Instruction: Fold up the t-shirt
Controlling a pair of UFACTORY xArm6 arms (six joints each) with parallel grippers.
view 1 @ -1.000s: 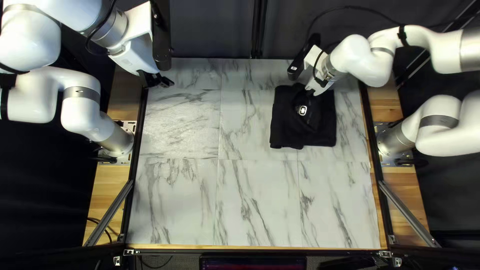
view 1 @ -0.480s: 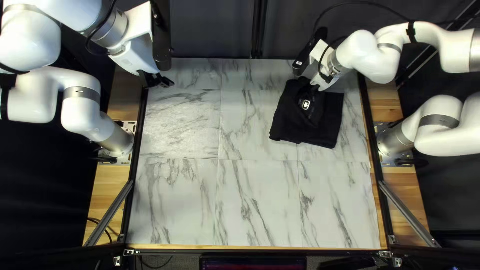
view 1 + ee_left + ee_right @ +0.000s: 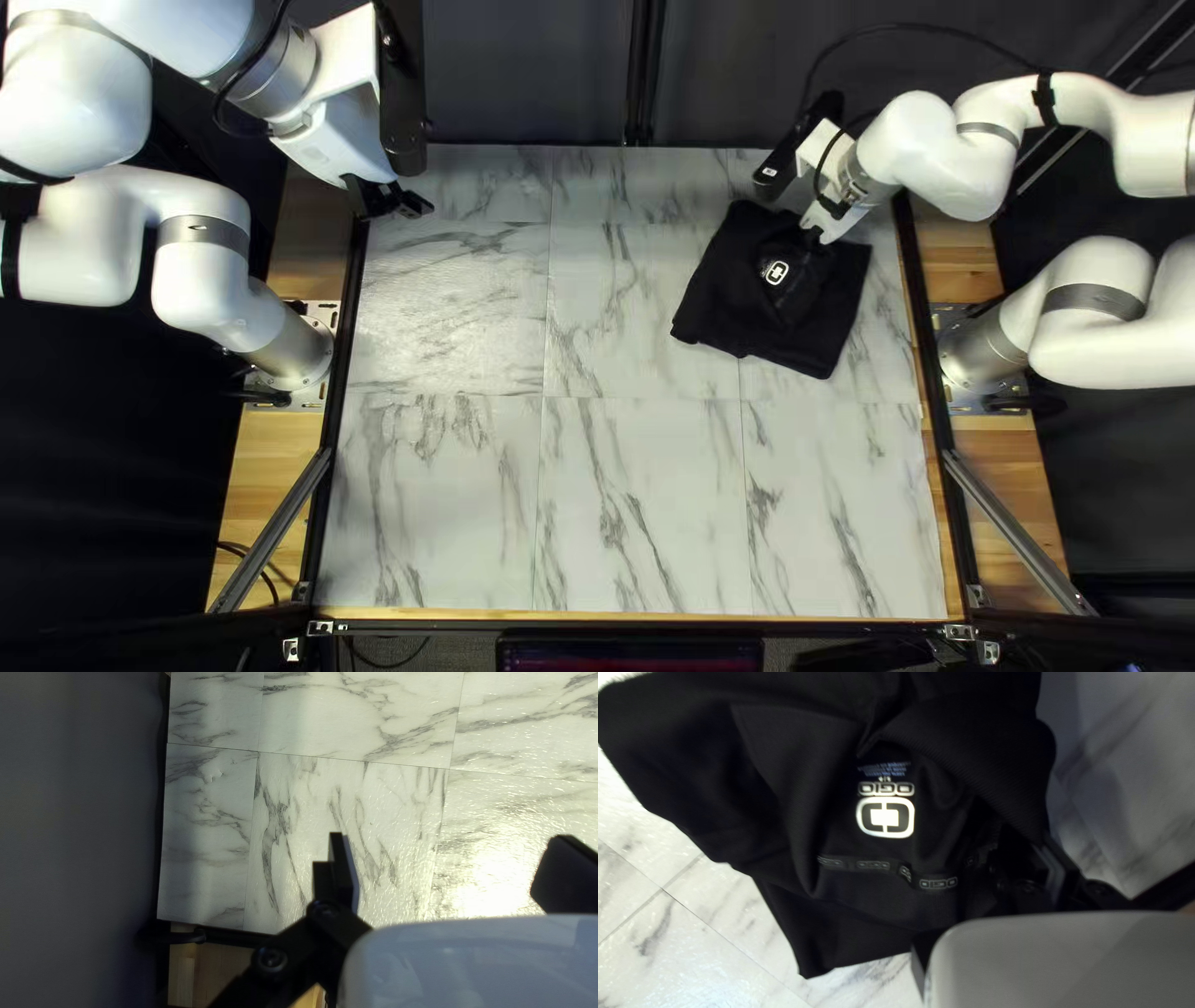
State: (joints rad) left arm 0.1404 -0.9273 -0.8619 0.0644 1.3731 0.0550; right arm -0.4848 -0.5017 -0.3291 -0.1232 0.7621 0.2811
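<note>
1. nearest me, on the near side of the black t-shirt, a dark screen sits low, just past the near edge of the table. from there the pale, grey-veined tabletop runs up to the t-shirt.

2. a bit farther in, the right arm's base stands near the t-shirt, off to its right in the top left view. the left arm's base is well apart from the t-shirt, across the table on the other side.

3. then the t-shirt itself, lying in the table's far half, toward the right arm's side. it's folded down to a squarish bundle, sitting askew, with its neck opening upward. a white emblem shows inside the neck, and the right wrist view shows a printed tape below it, against loose, rumpled folds.

4. at the t-shirt's far edge is the right gripper, jaws pinched close together on a bit of the fabric.

5. well apart from the t-shirt, by the table's other far corner, hangs the left gripper, jaws spread wide, tabletop showing between them.

6. beyond the t-shirt, behind the table, there's a dark curtain.
</note>
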